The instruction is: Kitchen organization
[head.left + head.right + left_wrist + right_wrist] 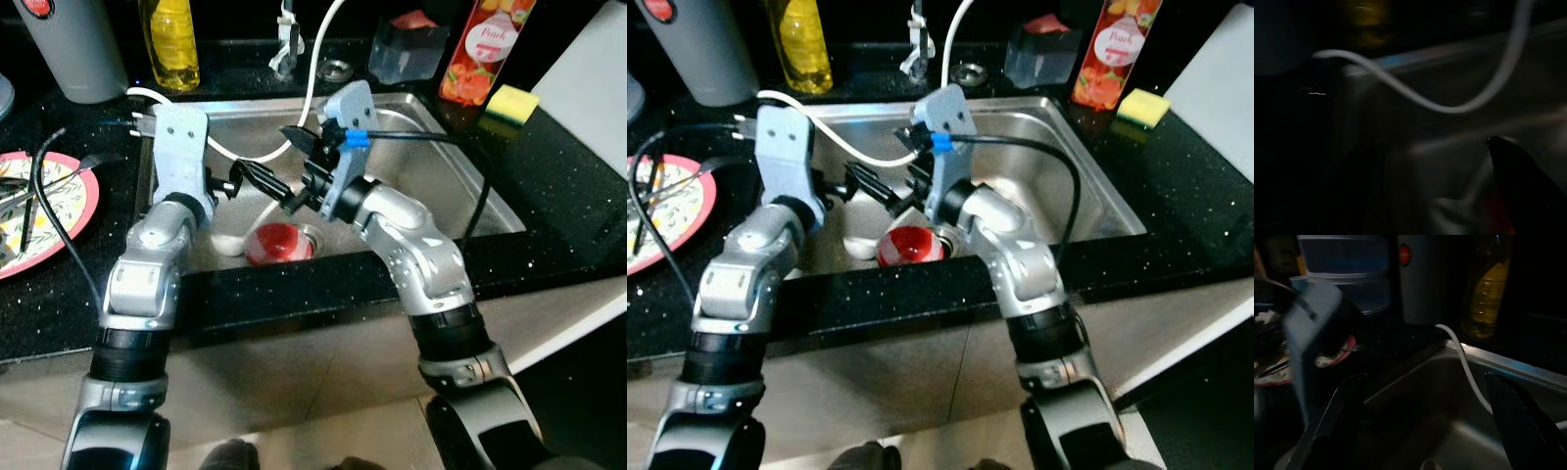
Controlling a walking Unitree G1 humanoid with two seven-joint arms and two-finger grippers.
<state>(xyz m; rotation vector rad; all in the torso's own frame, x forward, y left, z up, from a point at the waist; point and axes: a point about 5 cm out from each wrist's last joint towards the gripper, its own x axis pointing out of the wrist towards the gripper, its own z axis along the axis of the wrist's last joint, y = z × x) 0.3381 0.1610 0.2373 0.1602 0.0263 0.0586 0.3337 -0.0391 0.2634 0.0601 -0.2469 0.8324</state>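
You have a red bowl lying at the bottom of the steel sink, right by the drain, with a white utensil just beside it toward your left. Both tools hang over the basin above it. Your left tool reaches in from the left rim with its black fingers pointing toward the middle of the sink; the dark, blurred left wrist view shows that they stand apart. Your right tool comes in from the front edge, and its wrist view shows its two black fingers spread wide with nothing between them, looking across the basin toward the left rim. The two tools sit close together, fingertips near one another, neither touching the bowl.

A white hose curves from the back of the sink down across the basin and over the left rim. Around the sink runs the black speckled counter. On it to your left lies a pink-rimmed patterned plate with cutlery on it. Along the back stand a grey cylinder container, a yellow bottle, a dark square container and a peach juice carton, with a yellow sponge just beside the carton
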